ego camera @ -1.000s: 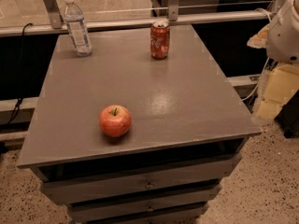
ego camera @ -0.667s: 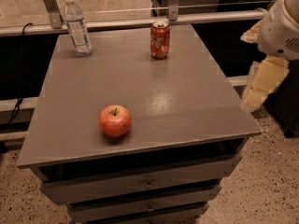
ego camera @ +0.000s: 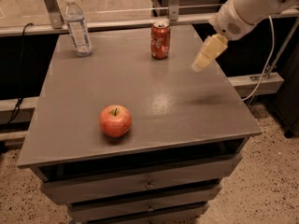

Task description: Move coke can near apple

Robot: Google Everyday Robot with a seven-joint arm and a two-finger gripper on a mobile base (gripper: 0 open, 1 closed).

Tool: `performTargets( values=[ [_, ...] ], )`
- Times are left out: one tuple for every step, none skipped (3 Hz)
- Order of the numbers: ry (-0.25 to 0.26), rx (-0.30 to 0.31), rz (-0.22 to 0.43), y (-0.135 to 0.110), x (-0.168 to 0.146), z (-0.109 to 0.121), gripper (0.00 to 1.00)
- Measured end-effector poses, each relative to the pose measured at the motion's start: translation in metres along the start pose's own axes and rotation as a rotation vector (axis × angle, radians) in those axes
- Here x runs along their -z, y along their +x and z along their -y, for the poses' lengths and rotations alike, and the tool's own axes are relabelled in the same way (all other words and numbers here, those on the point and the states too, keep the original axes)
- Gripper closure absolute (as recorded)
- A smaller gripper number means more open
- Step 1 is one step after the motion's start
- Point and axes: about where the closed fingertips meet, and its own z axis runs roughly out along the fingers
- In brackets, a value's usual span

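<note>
Moved: my gripper [ego camera: 202, 62] has swung in over the table [ego camera: 163, 101], right of the coke can [ego camera: 160, 40].
Grip: nothing.
Can: upright at the far edge, well apart from the apple [ego camera: 115, 121].
Left: everything.

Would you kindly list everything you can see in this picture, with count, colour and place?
coke can: one, red, upright at the far edge of the cabinet top, near the middle
apple: one, red with yellowish patches, front left part of the top
water bottle: one, clear with a white cap, upright at the far left corner
cabinet: one, grey, drawers in its front
floor: speckled, beige, around the cabinet
arm: one, white, reaching in from the upper right
gripper: one, pale yellow, in the air over the right side of the top, to the right of the coke can, holding nothing
</note>
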Motion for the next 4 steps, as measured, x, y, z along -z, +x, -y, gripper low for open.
performTargets(
  values=[
    [0.056, -0.085, 0.123, -0.034, -0.053, 0.056, 0.0],
    [0.075, -0.179, 0.245, -0.061, -0.09, 0.089, 0.0],
    [0.049, -0.279, 0.349, -0.08, -0.118, 0.101, 0.0],
    [-0.008, -0.342, 0.418, -0.093, -0.139, 0.098, 0.0]
  ],
)
